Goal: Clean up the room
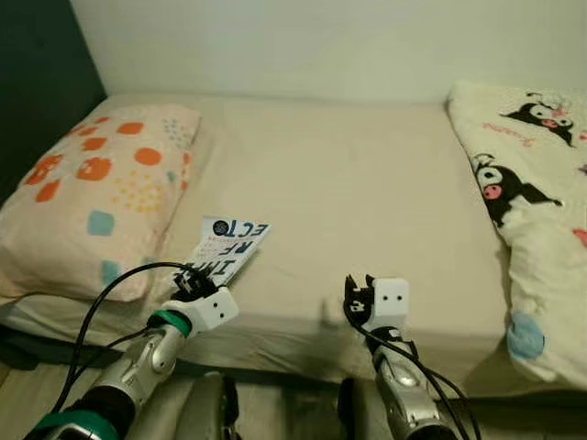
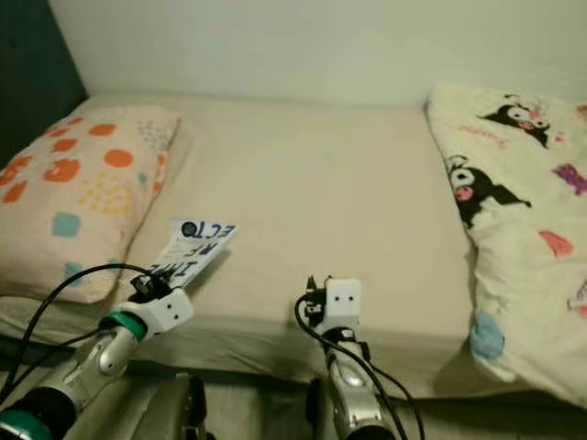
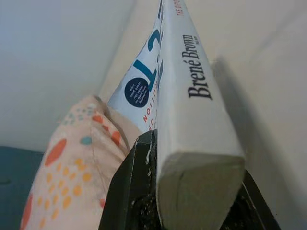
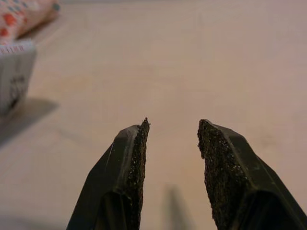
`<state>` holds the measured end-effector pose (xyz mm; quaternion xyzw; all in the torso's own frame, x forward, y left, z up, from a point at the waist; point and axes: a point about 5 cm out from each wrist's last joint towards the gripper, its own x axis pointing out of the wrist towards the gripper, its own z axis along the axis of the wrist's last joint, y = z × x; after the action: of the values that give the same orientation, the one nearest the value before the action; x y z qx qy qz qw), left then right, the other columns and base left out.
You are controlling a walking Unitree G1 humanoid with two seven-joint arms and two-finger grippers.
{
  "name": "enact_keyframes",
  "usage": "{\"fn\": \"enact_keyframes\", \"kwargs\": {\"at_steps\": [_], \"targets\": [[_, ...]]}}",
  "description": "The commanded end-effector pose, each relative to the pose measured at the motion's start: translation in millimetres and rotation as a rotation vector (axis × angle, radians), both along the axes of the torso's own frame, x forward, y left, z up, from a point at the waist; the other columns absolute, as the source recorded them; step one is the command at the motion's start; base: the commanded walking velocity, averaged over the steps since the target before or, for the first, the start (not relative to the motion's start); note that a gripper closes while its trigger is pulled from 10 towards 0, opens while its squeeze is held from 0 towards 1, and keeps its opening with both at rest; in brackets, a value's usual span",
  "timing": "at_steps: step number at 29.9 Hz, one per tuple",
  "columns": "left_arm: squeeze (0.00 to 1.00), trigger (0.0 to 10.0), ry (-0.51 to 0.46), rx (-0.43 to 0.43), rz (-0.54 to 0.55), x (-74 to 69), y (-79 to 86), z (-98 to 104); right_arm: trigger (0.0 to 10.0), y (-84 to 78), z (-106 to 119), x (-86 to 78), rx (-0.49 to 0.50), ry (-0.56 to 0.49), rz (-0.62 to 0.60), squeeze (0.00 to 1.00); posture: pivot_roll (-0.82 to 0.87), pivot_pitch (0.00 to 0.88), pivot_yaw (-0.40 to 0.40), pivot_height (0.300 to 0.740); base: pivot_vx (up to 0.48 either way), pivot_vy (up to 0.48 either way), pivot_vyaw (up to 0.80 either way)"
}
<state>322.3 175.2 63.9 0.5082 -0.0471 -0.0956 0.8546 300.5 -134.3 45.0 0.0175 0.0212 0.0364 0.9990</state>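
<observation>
White book, title half hidden, sits clamped in left tool; right tool gapes apart.

Silver arms carry white wrist blocks, looping black cables, a green left-wrist ring, and grainy black fingers.

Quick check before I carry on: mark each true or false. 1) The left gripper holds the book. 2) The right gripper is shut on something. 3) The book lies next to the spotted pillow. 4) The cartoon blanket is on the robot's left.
1) True: the left gripper is clamped on the book, its fingers on either side of the spine.
2) False: the right gripper is open, holding nothing, above the bed.
3) True: it sits beside the pillow.
4) False: the blanket is on the robot's right.
</observation>
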Motion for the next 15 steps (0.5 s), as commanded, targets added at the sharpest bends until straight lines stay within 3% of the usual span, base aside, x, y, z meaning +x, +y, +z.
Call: {"fn": "enact_keyframes", "kwargs": {"at_steps": [1,10,15], "targets": [[0.00,10.0,-0.052,0.007,0.018,5.3,4.7,9.3,10.0,-0.1,-1.8,-1.2,0.007,0.011,-0.005,0.00,0.03,0.033,0.047,0.570,0.000,0.000,0.00],[0.00,10.0,-0.096,0.121,0.022,17.8,19.0,25.2,10.0,1.4,-0.4,-2.7,0.008,0.001,0.006,0.00,0.02,0.052,0.041,0.570,0.000,0.000,0.00],[0.00,10.0,-0.071,0.199,0.084,27.4,30.9,31.8,10.0,0.1,5.9,-2.0,0.003,-0.028,0.010,0.00,-0.02,0.074,0.052,0.570,0.000,0.000,0.00]]}}
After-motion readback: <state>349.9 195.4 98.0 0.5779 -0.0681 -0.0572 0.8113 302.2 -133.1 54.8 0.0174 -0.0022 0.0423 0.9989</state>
